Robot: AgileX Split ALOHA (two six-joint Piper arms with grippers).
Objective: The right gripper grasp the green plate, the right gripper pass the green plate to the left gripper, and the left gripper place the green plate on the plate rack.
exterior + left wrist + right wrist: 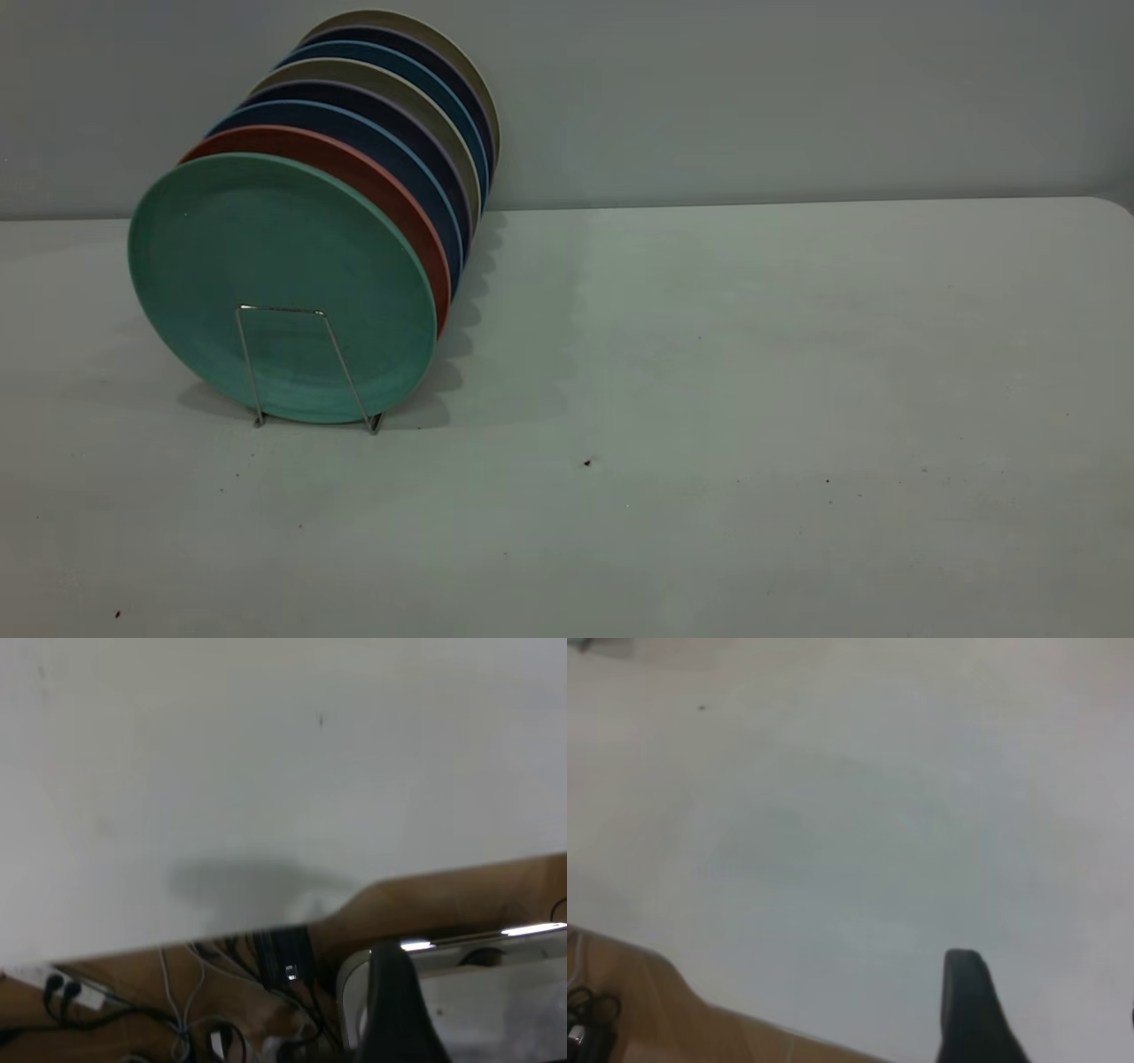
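The green plate (266, 248) stands upright at the front of the plate rack (282, 309), behind the rack's front wire loop, at the table's left. Neither gripper shows in the exterior view and neither is near the plate. The left gripper (483, 992) shows one black finger (399, 1010) over the table's edge, with nothing beside it; it is open and empty. The right gripper (1050, 992) shows one black finger (970, 1010) over bare table, with a sliver of the other at the frame's edge; it is open and empty.
Behind the green plate, a salmon-pink plate (390, 186), dark blue plates (416, 168) and grey-beige ones fill the rack toward the wall. The white table (753, 399) stretches to the right. Cables and a wooden floor (266, 1010) lie below the table's edge.
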